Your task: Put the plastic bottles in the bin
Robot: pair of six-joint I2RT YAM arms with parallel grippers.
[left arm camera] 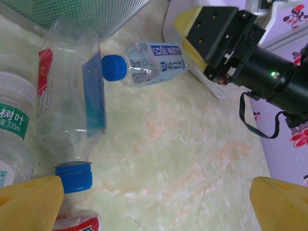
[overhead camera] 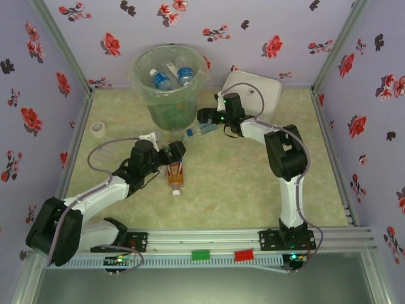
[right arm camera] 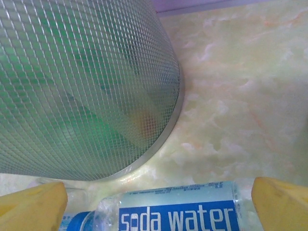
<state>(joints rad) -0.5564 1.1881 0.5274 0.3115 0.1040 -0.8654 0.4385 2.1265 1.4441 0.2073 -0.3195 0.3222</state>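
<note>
Spreading the right pincer (overhead camera: pixel 204 118) to full width, gripping nothing. Straddling a clear soda-water bottle (right arm camera: pixel 178 217) laid flat on the tabletop (overhead camera: pixel 253 183), cap end near one yellow fingertip (right arm camera: pixel 31 207), base near the other, as seen from the right wrist; touching it or not, cannot tell. Sitting just beside the foot of the bin (overhead camera: pixel 166 111), its meshed wall rising right behind that bottle. Holding the left pincer (left arm camera: pixel 154 207) equally wide and equally empty, low over the tabletop near the bin. Facing a clear bottle with a blue label (left arm camera: pixel 72 96) lying on its side ahead, blue cap just beside the fingertip at the left of the left wrist view, body outside the jaws. Leaving an amber bottle (overhead camera: pixel 175 177) flat on the tabletop just on the near side of that pincer, white cap toward the arm bases. Showing two blue-labelled bottles (overhead camera: pixel 162 80) already inside the bin, green shapes lower down too blurred to name.
</note>
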